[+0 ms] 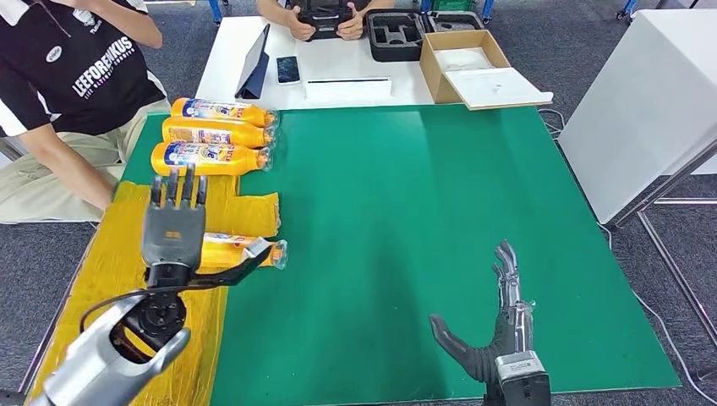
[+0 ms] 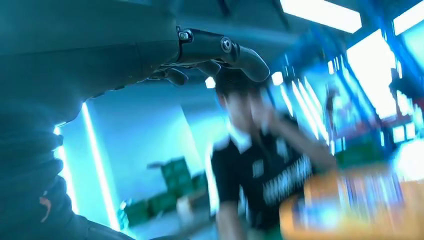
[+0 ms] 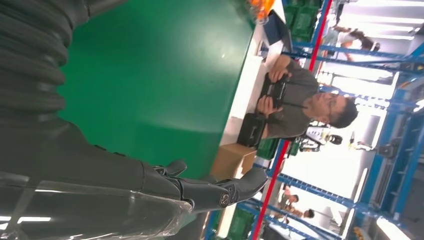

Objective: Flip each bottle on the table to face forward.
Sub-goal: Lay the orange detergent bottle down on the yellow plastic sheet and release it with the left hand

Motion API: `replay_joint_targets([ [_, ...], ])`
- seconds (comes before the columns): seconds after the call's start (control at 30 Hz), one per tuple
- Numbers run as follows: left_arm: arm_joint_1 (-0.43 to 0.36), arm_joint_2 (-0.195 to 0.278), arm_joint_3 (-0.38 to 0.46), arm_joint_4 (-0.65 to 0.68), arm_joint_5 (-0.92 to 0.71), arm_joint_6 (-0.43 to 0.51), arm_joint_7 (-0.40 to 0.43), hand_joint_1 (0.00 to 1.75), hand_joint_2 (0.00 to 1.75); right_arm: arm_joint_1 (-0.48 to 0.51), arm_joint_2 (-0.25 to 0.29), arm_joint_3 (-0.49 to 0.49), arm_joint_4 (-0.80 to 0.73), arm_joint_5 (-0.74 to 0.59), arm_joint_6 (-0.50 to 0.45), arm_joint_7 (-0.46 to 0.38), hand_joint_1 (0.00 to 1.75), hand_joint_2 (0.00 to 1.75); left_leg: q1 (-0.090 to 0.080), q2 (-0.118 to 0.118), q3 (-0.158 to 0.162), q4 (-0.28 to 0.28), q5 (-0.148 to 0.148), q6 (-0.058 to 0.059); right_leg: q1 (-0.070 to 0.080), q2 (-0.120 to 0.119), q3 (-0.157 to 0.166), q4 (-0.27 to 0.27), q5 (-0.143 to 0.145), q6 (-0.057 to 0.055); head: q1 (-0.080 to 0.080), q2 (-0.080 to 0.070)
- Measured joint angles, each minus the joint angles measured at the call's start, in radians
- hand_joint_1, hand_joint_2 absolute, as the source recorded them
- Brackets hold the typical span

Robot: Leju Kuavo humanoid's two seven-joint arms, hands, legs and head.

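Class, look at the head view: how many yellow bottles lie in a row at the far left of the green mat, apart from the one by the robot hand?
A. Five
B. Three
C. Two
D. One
B: three yellow bottles lie side by side there, caps pointing right.

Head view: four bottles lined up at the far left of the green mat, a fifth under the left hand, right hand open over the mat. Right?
Not quite. The head view shows three bottles lined up at the far left of the green mat, not four. The bottle under the left hand is the fourth bottle, lying on the yellow cloth. The right hand is open over the mat.
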Motion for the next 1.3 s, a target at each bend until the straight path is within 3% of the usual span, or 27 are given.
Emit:
replay_joint_targets([
  [0.13, -0.029, 0.053, -0.020, -0.122, 0.000, -0.010, 0.000, 0.00, 1.75, 0.010, 0.000, -0.001, 0.000, 0.000, -0.001, 0.000, 0.00, 1.75, 0.000, 0.000, 0.000, 0.000, 0.000, 0.000, 0.000, 0.000, 0.000, 0.000, 0.000, 0.000, 0.000, 0.000],
  [0.3, -0.037, 0.082, -0.039, -0.176, 0.000, 0.010, 0.000, 0.00, 1.75, 0.014, 0.000, -0.002, 0.000, 0.000, -0.004, 0.000, 0.00, 1.75, 0.000, 0.000, 0.000, 0.000, 0.000, 0.000, 0.000, 0.000, 0.000, 0.000, 0.000, 0.000, 0.000, 0.000],
  [0.4, -0.064, 0.090, -0.060, -0.179, 0.000, 0.046, 0.000, 0.00, 0.44, 0.020, 0.000, -0.002, 0.000, 0.000, -0.015, 0.000, 0.00, 1.75, 0.000, 0.000, 0.000, 0.000, 0.000, 0.000, 0.000, 0.000, 0.000, 0.000, 0.000, 0.000, 0.000, 0.000],
  [0.43, -0.077, 0.090, -0.068, -0.180, 0.000, 0.056, 0.000, 0.00, 0.44, 0.021, 0.000, -0.002, 0.000, 0.000, -0.019, 0.000, 0.00, 1.75, 0.000, 0.000, 0.000, 0.000, 0.000, 0.000, 0.000, 0.000, 0.000, 0.000, 0.000, 0.000, 0.000, 0.000],
  [0.53, -0.102, 0.079, -0.090, -0.183, 0.012, 0.154, -0.043, 0.00, 1.75, 0.027, 0.002, -0.002, 0.000, -0.008, -0.045, -0.005, 0.00, 1.75, -0.001, 0.000, 0.001, 0.000, 0.000, 0.000, 0.000, 0.000, 0.000, 0.000, 0.000, 0.000, 0.000, 0.000],
  [0.6, -0.088, 0.030, -0.079, -0.183, 0.078, 0.291, -0.194, 0.00, 1.75, 0.033, 0.004, -0.002, -0.001, -0.023, -0.077, -0.018, 0.00, 1.75, -0.001, 0.000, 0.001, 0.000, 0.000, 0.000, -0.002, 0.000, 0.000, 0.000, 0.000, 0.000, 0.000, 0.000],
  [0.73, 0.026, -0.149, -0.004, -0.171, 0.431, 0.496, -0.648, 0.00, 1.75, 0.032, 0.015, -0.002, -0.006, -0.067, -0.158, -0.088, 0.00, 1.75, -0.003, 0.001, 0.000, 0.000, -0.002, 0.001, -0.004, 0.001, 0.001, 0.000, -0.001, 0.001, 0.000, 0.000],
  [0.8, 0.096, -0.224, 0.025, -0.160, 0.665, 0.522, -0.790, 0.00, 1.75, 0.026, 0.027, -0.004, -0.016, -0.094, -0.180, -0.126, 0.00, 1.75, -0.004, 0.003, 0.001, 0.000, -0.004, 0.002, -0.005, 0.003, 0.001, 0.000, -0.001, 0.001, 0.000, 0.000],
  [0.9, 0.189, -0.309, 0.049, -0.136, 0.981, 0.477, -0.945, 0.00, 1.75, -0.002, 0.044, -0.005, -0.030, -0.106, -0.168, -0.156, 0.00, 1.75, -0.004, 0.003, 0.002, 0.000, -0.005, 0.004, -0.005, 0.004, 0.000, 0.000, -0.001, 0.002, 0.000, 0.000],
  [1.03, 0.279, -0.377, 0.053, -0.103, 1.189, 0.405, -1.052, 0.00, 1.75, -0.047, 0.056, 0.013, -0.035, -0.091, -0.140, -0.164, 0.00, 1.75, -0.003, 0.002, 0.001, 0.000, -0.004, 0.004, -0.004, 0.003, 0.001, 0.000, -0.002, 0.003, 0.000, 0.000],
  [1.3, 0.375, -0.442, 0.053, -0.079, 1.169, 0.430, -1.054, 0.00, 1.75, -0.086, 0.052, 0.051, -0.046, -0.052, -0.066, -0.109, 0.00, 1.75, -0.003, 0.001, 0.002, 0.000, -0.004, 0.003, -0.003, 0.003, 0.001, 0.000, -0.002, 0.003, 0.000, 0.000],
])
